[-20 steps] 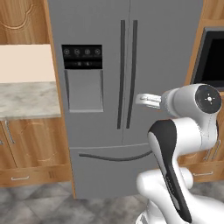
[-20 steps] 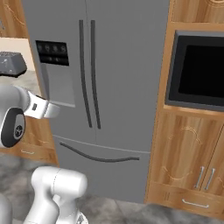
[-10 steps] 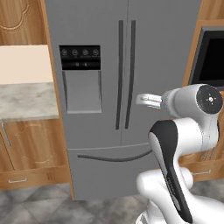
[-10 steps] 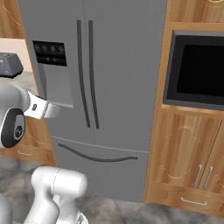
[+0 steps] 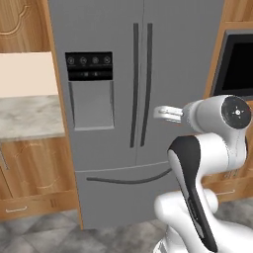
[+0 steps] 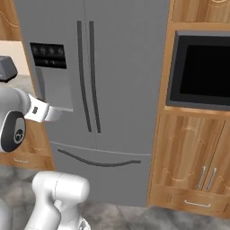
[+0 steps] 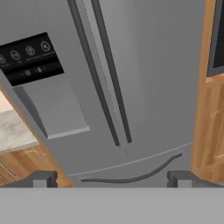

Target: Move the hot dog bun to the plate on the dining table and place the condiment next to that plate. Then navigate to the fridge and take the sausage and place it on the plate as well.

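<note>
I see the fridge (image 6: 112,90) right in front of me. It is tall and grey, and its doors are closed. Two long dark handles (image 6: 88,76) run down the middle, side by side. A curved handle (image 6: 99,161) sits on the drawer below. On the left door there is a black panel (image 6: 48,55) with little buttons. To the right is a black oven (image 6: 201,71) set in wooden cabinets (image 6: 191,157). My white arm (image 6: 27,112) is at the left edge. The floor (image 6: 126,218) is grey stone.
</note>
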Motion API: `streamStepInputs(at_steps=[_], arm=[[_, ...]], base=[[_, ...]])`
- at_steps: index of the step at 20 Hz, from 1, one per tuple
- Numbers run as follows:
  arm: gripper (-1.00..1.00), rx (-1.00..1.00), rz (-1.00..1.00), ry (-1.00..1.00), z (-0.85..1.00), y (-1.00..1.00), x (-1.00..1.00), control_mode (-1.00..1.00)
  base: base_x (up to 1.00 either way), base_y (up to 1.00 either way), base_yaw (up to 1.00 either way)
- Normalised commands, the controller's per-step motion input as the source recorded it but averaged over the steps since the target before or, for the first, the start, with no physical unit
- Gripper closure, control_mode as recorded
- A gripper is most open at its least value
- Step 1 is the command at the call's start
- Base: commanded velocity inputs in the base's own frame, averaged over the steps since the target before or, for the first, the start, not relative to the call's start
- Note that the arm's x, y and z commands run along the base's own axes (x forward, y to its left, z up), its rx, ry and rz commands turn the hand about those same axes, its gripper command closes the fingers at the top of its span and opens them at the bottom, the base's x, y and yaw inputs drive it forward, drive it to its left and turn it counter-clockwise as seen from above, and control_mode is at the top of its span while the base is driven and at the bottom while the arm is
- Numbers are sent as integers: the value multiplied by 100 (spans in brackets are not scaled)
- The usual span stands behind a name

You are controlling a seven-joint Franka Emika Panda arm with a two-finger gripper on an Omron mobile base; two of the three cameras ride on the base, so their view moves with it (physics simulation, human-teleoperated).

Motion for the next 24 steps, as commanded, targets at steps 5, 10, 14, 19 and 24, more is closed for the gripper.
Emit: streamStepInputs(at_steps=[5,10,14,19,24], arm=[[-100,0,0,0,0,0,0,100],[-100,0,0,0,0,0,0,100],[-100,0,0,0,0,0,0,100],[-100,0,0,0,0,0,0,100],[-100,0,0,0,0,0,0,100]], base=[[35,0,-13],[37,0,-9],[32,0,0],[27,0,0],[37,0,1]])
